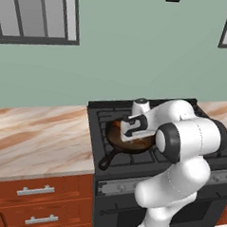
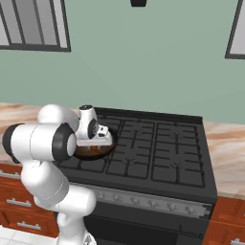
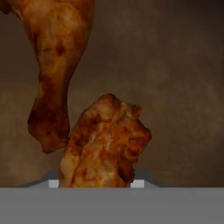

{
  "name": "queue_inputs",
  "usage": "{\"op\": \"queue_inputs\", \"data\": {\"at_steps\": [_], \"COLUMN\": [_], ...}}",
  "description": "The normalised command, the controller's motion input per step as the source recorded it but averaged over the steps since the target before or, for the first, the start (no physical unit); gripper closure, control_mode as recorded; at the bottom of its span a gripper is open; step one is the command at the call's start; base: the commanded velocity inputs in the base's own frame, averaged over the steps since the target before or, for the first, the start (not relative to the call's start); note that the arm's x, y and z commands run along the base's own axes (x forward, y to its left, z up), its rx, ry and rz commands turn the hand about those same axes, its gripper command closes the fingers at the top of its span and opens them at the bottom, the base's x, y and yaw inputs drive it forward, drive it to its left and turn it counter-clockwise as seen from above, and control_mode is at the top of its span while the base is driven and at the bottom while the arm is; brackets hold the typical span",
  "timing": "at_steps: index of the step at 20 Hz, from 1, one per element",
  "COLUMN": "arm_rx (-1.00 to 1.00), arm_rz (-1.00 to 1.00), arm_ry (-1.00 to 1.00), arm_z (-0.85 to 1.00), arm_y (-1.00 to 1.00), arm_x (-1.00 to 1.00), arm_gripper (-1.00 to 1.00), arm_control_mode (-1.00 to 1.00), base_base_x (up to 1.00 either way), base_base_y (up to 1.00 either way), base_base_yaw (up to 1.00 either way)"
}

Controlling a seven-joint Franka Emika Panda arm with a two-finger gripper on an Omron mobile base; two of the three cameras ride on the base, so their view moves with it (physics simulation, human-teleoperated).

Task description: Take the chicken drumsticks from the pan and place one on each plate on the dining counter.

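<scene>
A home kitchen: a black gas stove with iron grates (image 2: pixel 153 148) stands between beige marble counters (image 1: pixel 38 134) over red-brown wood drawers (image 1: pixel 39 194).

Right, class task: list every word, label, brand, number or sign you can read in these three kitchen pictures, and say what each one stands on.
None: no readable text in any view.
Stove, its front knobs: no legible markings.
Pan, drumsticks, drawers: all unlabelled.
</scene>
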Motion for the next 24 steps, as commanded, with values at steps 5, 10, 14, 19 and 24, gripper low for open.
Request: {"op": "queue_inputs", "data": {"at_steps": [5, 10, 14, 19, 24], "arm_rx": [0.04, 0.10, 0.08, 0.02, -0.02], "arm_rz": [-0.20, -0.07, 0.00, -0.03, -0.10], "arm_ry": [0.00, 0.00, 0.00, 0.00, 0.00], "arm_z": [0.60, 1.00, 1.00, 0.96, 0.12], "arm_y": [0.01, -0.01, 0.00, 0.00, -0.03], "arm_x": [0.00, -0.07, -0.44, -0.88, -1.00], "arm_gripper": [1.00, 1.00, 1.00, 1.00, 1.00], "arm_control_mode": [-1.00, -1.00, -1.00, -1.00, -1.00], "base_base_x": [0.00, 0.00, 0.00, 0.00, 0.00], "base_base_y": [0.00, 0.00, 0.00, 0.00, 0.00], "base_base_yaw": [0.00, 0.00, 0.00, 0.00, 0.00]}}
